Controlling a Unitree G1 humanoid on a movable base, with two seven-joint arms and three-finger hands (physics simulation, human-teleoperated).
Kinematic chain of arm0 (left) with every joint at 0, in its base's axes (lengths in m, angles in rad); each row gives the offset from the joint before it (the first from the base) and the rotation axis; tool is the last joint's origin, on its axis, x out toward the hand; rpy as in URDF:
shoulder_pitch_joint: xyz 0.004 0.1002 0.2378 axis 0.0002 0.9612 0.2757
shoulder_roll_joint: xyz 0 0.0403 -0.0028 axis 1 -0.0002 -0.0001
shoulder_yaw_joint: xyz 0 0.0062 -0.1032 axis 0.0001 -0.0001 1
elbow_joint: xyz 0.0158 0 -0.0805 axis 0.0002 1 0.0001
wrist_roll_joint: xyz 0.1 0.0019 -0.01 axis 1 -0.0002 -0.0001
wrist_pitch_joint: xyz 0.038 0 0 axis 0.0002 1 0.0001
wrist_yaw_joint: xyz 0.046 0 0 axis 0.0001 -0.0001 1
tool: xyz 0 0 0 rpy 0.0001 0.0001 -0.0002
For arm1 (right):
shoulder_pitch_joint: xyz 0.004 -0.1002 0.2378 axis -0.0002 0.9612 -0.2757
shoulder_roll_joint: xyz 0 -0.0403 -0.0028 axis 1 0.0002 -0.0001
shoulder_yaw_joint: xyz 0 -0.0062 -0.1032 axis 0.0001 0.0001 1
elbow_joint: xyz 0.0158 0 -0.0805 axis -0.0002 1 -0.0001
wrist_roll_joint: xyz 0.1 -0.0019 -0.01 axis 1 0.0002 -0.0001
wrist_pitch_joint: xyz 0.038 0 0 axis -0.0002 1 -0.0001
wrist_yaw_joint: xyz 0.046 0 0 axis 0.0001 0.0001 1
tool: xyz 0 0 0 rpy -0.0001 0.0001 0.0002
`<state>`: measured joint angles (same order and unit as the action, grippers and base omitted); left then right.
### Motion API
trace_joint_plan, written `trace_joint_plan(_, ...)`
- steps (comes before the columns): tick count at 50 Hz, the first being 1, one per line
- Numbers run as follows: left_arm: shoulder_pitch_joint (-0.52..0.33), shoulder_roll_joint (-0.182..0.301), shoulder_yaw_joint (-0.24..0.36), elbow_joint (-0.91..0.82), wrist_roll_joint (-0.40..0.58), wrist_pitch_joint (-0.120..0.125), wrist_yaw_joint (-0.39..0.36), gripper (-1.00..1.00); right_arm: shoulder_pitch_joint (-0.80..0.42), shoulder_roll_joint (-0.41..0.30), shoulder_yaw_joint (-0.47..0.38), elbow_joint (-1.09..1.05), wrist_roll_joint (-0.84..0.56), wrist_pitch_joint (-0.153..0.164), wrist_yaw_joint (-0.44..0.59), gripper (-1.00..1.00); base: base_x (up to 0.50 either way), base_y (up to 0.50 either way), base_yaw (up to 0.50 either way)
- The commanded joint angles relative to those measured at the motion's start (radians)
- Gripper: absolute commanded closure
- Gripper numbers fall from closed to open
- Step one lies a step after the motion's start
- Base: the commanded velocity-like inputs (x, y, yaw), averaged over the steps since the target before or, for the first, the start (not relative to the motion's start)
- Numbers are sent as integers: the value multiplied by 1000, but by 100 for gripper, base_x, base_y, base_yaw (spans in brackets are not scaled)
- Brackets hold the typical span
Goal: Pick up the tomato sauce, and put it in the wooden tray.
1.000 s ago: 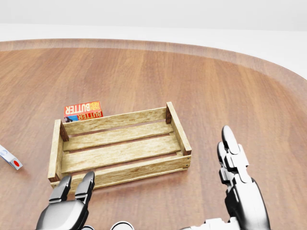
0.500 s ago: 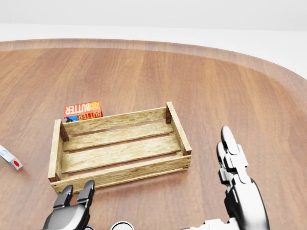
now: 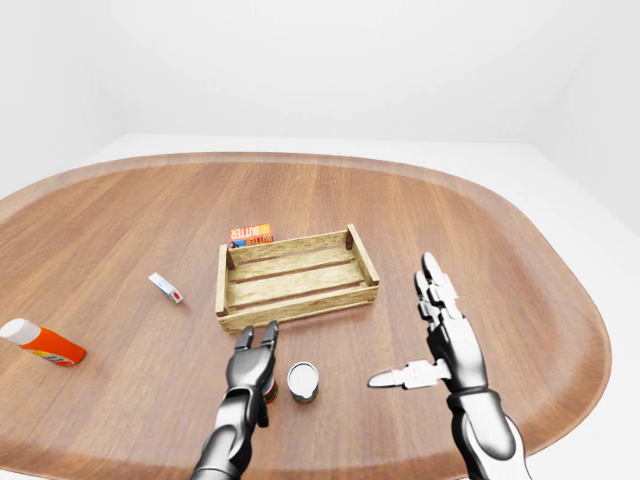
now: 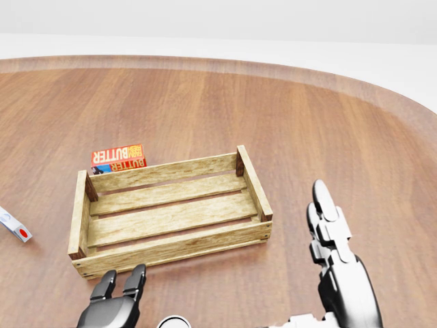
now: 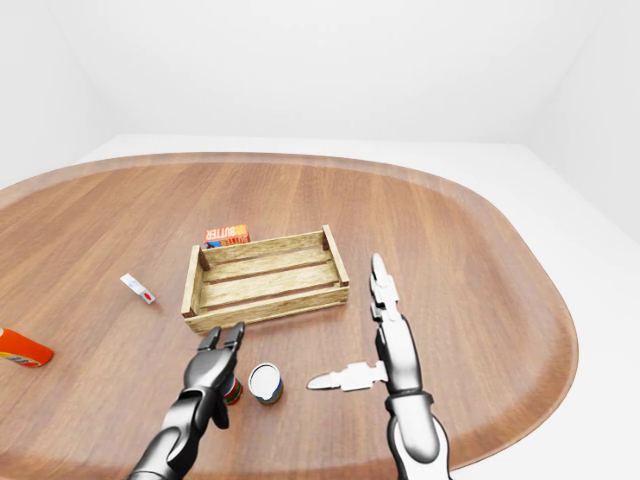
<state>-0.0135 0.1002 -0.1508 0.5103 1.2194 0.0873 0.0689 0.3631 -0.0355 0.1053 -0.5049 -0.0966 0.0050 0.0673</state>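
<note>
Fingers (image 3: 268,335) of the left hand (image 3: 252,368) spread loose over a red-labelled can (image 5: 232,391) near the wooden tray (image 3: 296,280); right hand (image 3: 445,335) upright, released, above the counter (image 3: 480,240).

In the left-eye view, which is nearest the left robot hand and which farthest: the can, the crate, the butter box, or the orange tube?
From the left robot hand:
1. Can, just to its right, near the view's bottom.
2. Crate, just above the hand.
3. Butter box, behind the crate's upper left corner.
4. Orange tube, far off at the left edge.
</note>
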Motion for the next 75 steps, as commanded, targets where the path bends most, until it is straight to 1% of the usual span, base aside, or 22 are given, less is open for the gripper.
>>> trace_joint_plan(1,-48,-7,-6,100,-9,0,28,-100,1,-1,6,-1,-5,0,-2,-100,0,0,0)
trace_joint_plan(2,-49,-6,-7,105,-11,0,28,-100,1,-2,5,-2,-5,1,-2,-100,0,0,0)
trace_joint_plan(3,-52,-6,-6,110,-14,0,31,-32,2,-2,5,-3,-4,1,-2,-100,0,0,0)
trace_joint_plan(4,-51,-6,-5,107,-17,0,32,97,2,-2,4,-4,-3,1,-2,-100,0,0,0)
trace_joint_plan(5,-48,-6,-6,99,-17,0,29,100,4,-2,4,-5,-2,1,-2,-100,0,0,0)
trace_joint_plan(19,-37,-8,-7,70,-13,0,26,100,2,-2,1,-8,-1,5,0,-100,0,0,0)
trace_joint_plan(31,13,-1,8,-47,-22,0,33,100,-4,-1,3,-4,-5,8,-1,-100,0,0,0)
trace_joint_plan(37,74,-8,26,-224,-43,0,15,100,-1,-1,1,-6,-3,5,2,-100,0,0,0)
trace_joint_plan(39,126,3,25,-318,-70,0,12,100,-3,-1,-3,-3,0,5,3,-100,0,0,0)
trace_joint_plan(45,197,-7,64,-521,-81,0,44,100,-6,0,5,1,-9,6,0,-100,0,0,0)
trace_joint_plan(49,255,-3,62,-653,-75,0,26,100,-7,0,-6,3,1,6,3,-100,0,0,0)
trace_joint_plan(53,274,-11,72,-725,-59,0,-9,100,-5,1,-2,1,-5,6,3,-100,0,0,0)
trace_joint_plan(56,262,-19,78,-765,-29,0,-37,100,-10,1,0,6,-7,7,1,-100,0,0,0)
trace_joint_plan(58,245,-22,79,-796,-17,0,-76,100,-8,1,0,4,-7,7,2,-100,0,0,0)
trace_joint_plan(61,203,-29,89,-821,-2,0,-127,100,-6,0,-2,2,-5,6,2,-100,0,0,0)
trace_joint_plan(64,173,-31,95,-834,9,0,-152,100,-7,1,-3,4,-5,5,3,-100,0,0,0)
trace_joint_plan(65,150,-32,96,-856,6,0,-192,100,-7,1,-2,4,-6,5,2,-100,0,0,0)
trace_joint_plan(67,127,-35,99,-867,13,0,-216,100,-7,1,0,6,-8,4,2,-100,0,0,0)
trace_joint_plan(69,78,-41,101,-873,27,0,-256,100,-8,1,0,7,-8,5,2,-100,0,0,0)
trace_joint_plan(72,37,-42,99,-871,40,0,-283,100,-7,0,-1,6,-7,4,2,-100,0,0,0)
trace_joint_plan(73,-7,-44,97,-873,49,0,-324,100,-7,0,-1,6,-7,4,1,-100,0,0,0)
trace_joint_plan(75,-54,-44,95,-870,64,0,-367,100,-9,1,0,9,-7,4,1,-100,0,0,0)
